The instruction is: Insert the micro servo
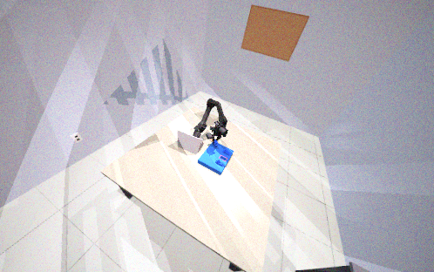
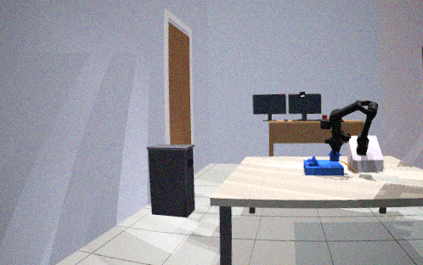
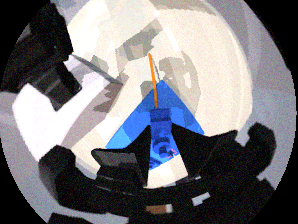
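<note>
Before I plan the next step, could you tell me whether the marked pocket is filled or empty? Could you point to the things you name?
Empty: in the top view its pink outline (image 1: 223, 158) surrounds no servo; the blue servo (image 2: 334, 156) (image 3: 160, 116) is in the gripper (image 2: 335, 153) (image 3: 160, 125).

The loose micro servo (image 2: 335, 156) (image 3: 160, 131) is a small blue block, gripped in the pincer (image 2: 335, 153) (image 3: 160, 125) at one edge of the flat blue deck (image 1: 216, 158) (image 2: 324, 168) (image 3: 131, 129). Its thin orange cable (image 2: 350, 166) (image 3: 153, 82) trails out past that edge. The deck lies flat on the worktop (image 1: 174, 192) (image 2: 272, 187) (image 3: 220, 85), its pocket marked in pink.

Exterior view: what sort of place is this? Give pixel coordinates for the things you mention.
Probably an office or small lab: two monitors (image 2: 269, 104) on a desk (image 2: 293, 132), a door (image 2: 179, 85), and a robot arm (image 1: 221, 112) (image 2: 349, 109) over a worktable (image 1: 174, 192) (image 2: 272, 188).
</note>
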`<state>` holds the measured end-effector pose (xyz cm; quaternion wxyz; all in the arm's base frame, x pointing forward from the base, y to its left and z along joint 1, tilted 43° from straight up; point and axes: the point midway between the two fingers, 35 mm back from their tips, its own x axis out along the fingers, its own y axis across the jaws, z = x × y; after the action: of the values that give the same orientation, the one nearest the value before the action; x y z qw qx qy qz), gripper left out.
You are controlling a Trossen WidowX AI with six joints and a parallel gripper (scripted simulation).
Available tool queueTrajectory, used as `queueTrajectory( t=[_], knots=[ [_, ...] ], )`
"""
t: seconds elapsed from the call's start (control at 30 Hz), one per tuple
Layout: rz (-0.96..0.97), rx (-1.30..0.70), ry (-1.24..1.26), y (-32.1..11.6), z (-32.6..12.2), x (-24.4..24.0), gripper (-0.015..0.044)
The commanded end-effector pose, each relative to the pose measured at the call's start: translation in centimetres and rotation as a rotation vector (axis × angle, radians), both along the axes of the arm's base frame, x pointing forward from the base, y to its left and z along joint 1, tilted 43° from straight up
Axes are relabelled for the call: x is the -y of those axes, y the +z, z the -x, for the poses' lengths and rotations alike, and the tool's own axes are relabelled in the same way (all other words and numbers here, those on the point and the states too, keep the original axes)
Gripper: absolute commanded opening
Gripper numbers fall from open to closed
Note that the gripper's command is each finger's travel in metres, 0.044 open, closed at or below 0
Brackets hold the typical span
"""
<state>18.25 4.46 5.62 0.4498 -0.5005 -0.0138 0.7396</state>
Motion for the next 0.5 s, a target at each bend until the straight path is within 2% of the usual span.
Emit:
queueTrajectory(
  t=[0.0, 0.23, 0.47],
  knots=[
    [0.005, 0.008, 0.002, 0.3, 0.0, 0.2, 0.0],
    [0.005, 0.008, 0.002, 0.3, -0.3, 0.1, 0.0],
    [0.005, 0.01, 0.002, 0.1, -3.0, -0.1, 0.0]
  ],
)
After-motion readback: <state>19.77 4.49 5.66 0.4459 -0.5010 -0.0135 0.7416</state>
